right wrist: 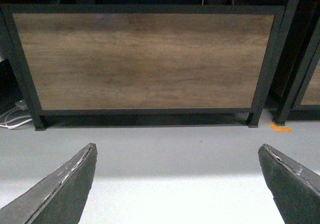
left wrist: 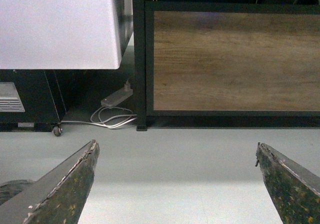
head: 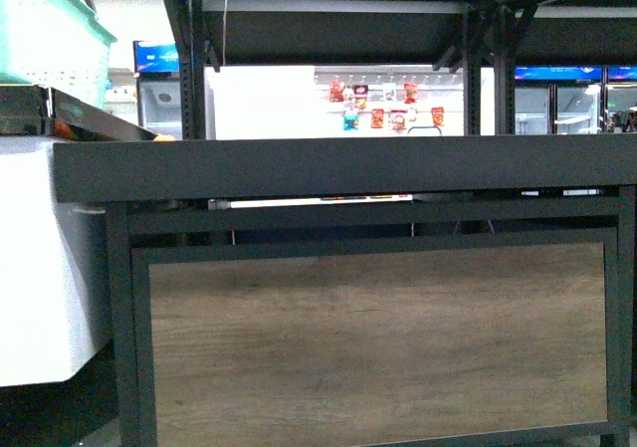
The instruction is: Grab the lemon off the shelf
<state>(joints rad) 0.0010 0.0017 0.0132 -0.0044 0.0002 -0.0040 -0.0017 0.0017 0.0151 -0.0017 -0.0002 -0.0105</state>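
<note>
- No lemon was seen; the deck top of the shelf (head: 338, 168) was hidden.
- The left gripper (left wrist: 176, 145) and right gripper (right wrist: 177, 146) were found spread wide, empty.
- A light, firm, waxy fruit was presumed, best gripped across its middle.

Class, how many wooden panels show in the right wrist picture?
2. One large panel fills the shelf's lower frame; a sliver of a second panel shows in the neighbouring rack. More may lie out of view.
</note>
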